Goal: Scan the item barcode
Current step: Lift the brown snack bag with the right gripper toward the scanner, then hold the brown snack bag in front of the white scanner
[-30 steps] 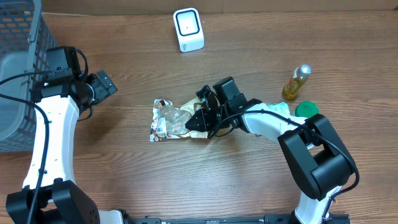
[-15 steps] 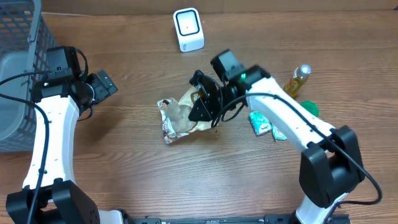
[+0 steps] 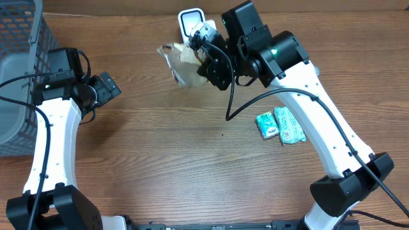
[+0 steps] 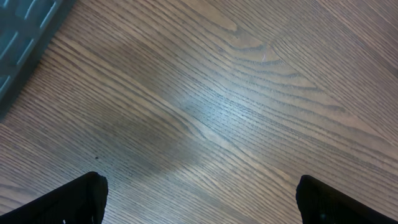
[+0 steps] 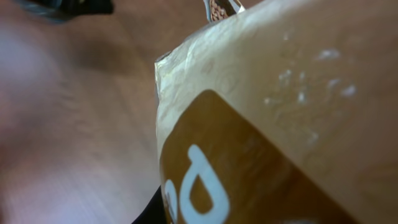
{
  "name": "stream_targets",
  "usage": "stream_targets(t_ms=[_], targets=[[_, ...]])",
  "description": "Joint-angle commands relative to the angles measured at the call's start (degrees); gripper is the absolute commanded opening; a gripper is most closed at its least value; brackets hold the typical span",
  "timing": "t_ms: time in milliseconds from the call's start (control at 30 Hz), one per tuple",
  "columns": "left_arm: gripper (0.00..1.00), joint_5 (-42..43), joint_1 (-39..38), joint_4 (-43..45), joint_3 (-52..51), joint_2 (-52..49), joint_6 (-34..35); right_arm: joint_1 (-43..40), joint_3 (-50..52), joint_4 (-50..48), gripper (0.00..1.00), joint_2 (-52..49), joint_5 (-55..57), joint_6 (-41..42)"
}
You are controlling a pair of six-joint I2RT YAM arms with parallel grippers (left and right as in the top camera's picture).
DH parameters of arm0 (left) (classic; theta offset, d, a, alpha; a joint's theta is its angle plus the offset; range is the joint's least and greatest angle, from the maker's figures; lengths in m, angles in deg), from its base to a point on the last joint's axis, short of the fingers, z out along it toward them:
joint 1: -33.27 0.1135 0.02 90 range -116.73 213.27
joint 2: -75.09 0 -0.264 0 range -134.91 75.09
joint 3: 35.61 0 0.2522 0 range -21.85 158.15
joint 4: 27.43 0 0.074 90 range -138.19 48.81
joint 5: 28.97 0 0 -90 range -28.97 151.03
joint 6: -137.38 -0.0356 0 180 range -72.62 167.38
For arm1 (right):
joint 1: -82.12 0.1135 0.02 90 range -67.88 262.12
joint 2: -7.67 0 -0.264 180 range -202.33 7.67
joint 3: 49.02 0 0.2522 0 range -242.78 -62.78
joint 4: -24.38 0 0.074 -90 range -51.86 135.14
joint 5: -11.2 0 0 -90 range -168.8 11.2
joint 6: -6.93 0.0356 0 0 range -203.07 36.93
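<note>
The item, a tan and brown crinkly snack bag point(image 3: 179, 61), hangs in the air at the back of the table, just in front of the small white barcode scanner point(image 3: 190, 20). My right gripper point(image 3: 208, 62) is shut on the bag's right end. In the right wrist view the bag point(image 5: 280, 112) fills most of the picture, and only a dark bit of one finger point(image 5: 152, 214) shows under it. No barcode can be made out. My left gripper point(image 3: 106, 86) stands open at the left over bare wood, both fingertips point(image 4: 74, 199) far apart with nothing between them.
A grey wire basket point(image 3: 16, 70) sits at the far left edge. Two green-and-white packets point(image 3: 281, 125) lie on the table at the right, under the right arm. The black cable of the right arm hangs over the table's middle.
My right gripper has lifted the bag off the table's middle and carried it back and up to the scanner. The left arm has not moved.
</note>
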Motion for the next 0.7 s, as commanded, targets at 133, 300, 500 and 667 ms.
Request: stream_targets(t_ms=[133,300,500,667], targets=[[1.00,0.2,-0.1,0.1,0.3,1.4,-0.9,0.3,-0.9,-8.2,0.05,-0.3,10.4,-13.8],[1.00,0.2,-0.1,0.1,0.3,1.4,-0.9,0.3,-0.6,-17.6,0.07,-3.1,15.8,-19.1],[1.00,0.2,-0.1,0.1,0.3,1.4,-0.9,0.2,-0.6,-28.8,0.16,-9.2,19.2,-22.4],[1.00,0.2,-0.1,0.1,0.3,1.4,-0.9,-0.4,-0.6,-40.2,0.15,-15.3,21.0,-22.4]])
